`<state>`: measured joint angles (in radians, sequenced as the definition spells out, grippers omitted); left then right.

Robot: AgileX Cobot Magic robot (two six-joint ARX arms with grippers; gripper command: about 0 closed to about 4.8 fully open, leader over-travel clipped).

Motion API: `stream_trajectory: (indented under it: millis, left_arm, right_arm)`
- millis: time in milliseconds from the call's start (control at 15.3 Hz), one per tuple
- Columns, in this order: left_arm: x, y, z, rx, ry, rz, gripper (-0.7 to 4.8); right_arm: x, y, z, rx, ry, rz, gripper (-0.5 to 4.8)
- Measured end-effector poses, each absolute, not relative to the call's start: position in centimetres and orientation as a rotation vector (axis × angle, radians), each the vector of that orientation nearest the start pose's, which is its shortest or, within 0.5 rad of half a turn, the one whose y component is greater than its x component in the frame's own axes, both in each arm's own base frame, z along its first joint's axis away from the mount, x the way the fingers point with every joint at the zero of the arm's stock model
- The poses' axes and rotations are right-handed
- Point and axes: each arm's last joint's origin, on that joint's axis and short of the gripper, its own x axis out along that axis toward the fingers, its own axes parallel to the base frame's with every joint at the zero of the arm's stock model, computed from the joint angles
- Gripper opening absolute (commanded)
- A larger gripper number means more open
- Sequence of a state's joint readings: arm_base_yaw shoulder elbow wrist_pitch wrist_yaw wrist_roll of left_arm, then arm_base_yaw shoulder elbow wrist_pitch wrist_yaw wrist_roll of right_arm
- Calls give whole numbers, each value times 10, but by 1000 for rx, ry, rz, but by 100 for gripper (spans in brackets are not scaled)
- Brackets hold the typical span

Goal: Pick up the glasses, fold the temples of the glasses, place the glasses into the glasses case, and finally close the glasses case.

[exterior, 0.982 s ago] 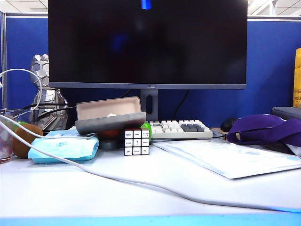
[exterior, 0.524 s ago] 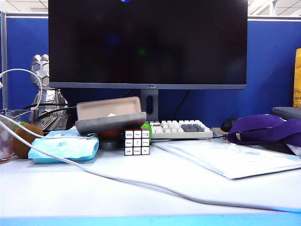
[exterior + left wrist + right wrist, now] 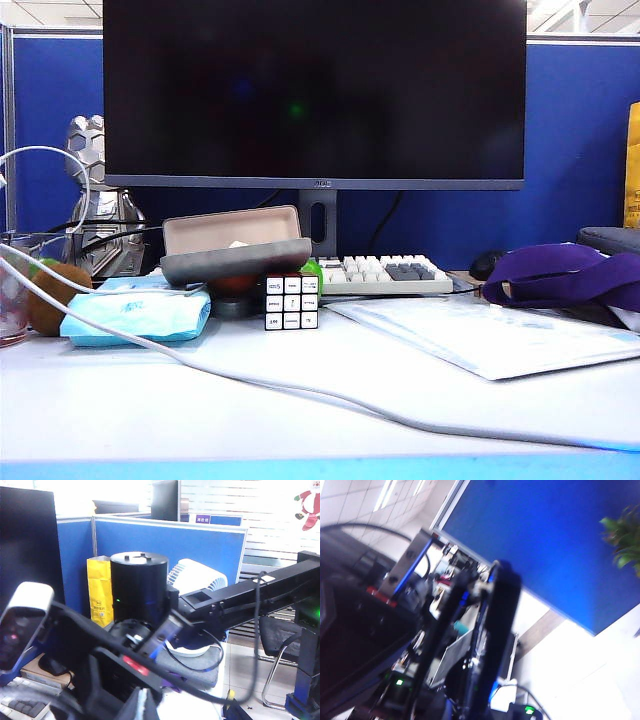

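an office, plainly: blue fabric partition panels (image 3: 575, 140) behind the desk (image 3: 300, 400), same cubicle dividers (image 3: 170, 550) again from the left wrist view. large dark monitor (image 3: 313, 90) on a stand, pale keyboard (image 3: 385, 273) beneath it, white cable (image 3: 250, 380) trailing across the white desktop. usual desk clutter: puzzle cube (image 3: 291, 301), light-blue tissue pack (image 3: 135, 312), open glasses case (image 3: 235, 247), purple cloth (image 3: 565, 275), papers in a clear sleeve (image 3: 490, 335). further back, a white desk fan (image 3: 195, 577), a yellow paper bag (image 3: 99, 592), a chair with metal legs (image 3: 277, 645), window blinds (image 3: 260, 500). panelled ceiling with strip lights (image 3: 385, 495) and a potted plant (image 3: 622, 537) in the right wrist view.
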<state>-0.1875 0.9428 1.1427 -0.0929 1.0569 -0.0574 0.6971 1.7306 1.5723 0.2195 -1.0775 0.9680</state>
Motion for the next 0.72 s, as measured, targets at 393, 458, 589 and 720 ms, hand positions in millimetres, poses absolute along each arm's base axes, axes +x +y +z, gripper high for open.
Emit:
stream_trajectory:
  millis: [393,458,589,720]
  left_arm:
    - [170,-57,431,-14,-48,-1208,-5]
    - [170,-57,429,-16,-31,-1198,-5]
    - [170,-57,428,4,-30,-1193,-5]
    - [171,-57,427,-1,-18,-1180,-5]
  right_arm:
    - [276,280,393,649,791,1726,-5]
    - [274,279,396,647,782,1730,-5]
    - [271,276,402,642,760,1740,-5]
    - [271,276,401,644,764,1736,-5]
